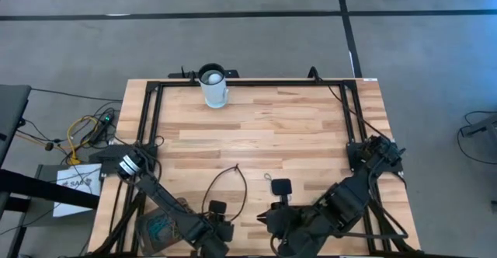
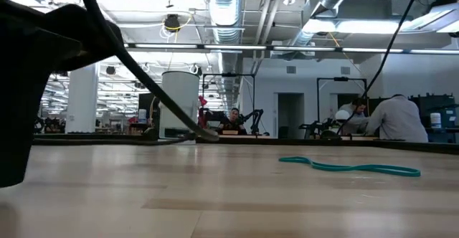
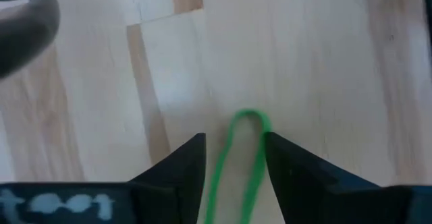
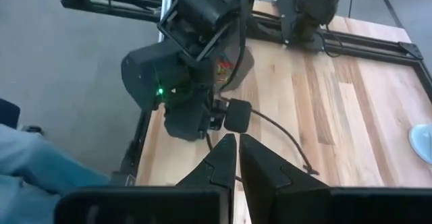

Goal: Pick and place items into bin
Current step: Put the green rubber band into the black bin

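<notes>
My left gripper (image 3: pixel 233 156) is open near the table's near edge, pointing down at the wood. A thin green looped band (image 3: pixel 243 150) lies on the table between its two fingers, its rounded end just past the tips. Another green band (image 2: pixel 351 168) lies flat on the table in the low view. The brownish bin (image 1: pixel 159 228) sits at the near left corner, partly under my left arm; it also shows behind that arm in the right wrist view (image 4: pixel 228 67). My right gripper (image 4: pixel 237 153) is shut and empty, close to the right of my left gripper (image 1: pixel 221 235).
A white cylindrical cup (image 1: pixel 213 87) stands at the far edge, left of centre. A small black box with a looping cable (image 1: pixel 279 186) sits on my left arm, by the gripper. Bare wood stretches across the table's middle and far half.
</notes>
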Available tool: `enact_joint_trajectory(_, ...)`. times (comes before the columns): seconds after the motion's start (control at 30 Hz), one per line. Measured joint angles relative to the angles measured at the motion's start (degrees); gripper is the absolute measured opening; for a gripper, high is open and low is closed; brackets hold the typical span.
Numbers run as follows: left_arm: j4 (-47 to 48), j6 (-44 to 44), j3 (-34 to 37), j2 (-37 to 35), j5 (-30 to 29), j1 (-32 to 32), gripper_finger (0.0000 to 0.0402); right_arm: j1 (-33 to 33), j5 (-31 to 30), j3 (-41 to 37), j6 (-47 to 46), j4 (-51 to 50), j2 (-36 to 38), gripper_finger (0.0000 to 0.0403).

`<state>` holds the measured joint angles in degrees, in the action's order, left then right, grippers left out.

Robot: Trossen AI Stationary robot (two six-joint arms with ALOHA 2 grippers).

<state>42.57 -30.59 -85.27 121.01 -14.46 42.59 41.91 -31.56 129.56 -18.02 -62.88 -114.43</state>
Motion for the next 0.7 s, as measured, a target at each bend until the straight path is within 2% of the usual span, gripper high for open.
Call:
enact_joint_trajectory(0.2,0.83,0.23,0.11,-0.07,-1.48,-1.32,0.0131,-0.04,0.00,-0.07,-0.02,-0.11,-0.20,0.0016)
enact_joint_trajectory(0.5,-2.44,-1.88,0.06,0.63,5.18,-1.47,0.0077,-0.04,0.15,-0.07,0.00,-0.17,-0.20,0.0015)
enact_joint_trajectory(0.7,-3.58,-3.39,0.09,0.76,4.23,-0.88,0.0048,-0.04,0.15,-0.07,0.28,-0.97,-0.20,0.0013)
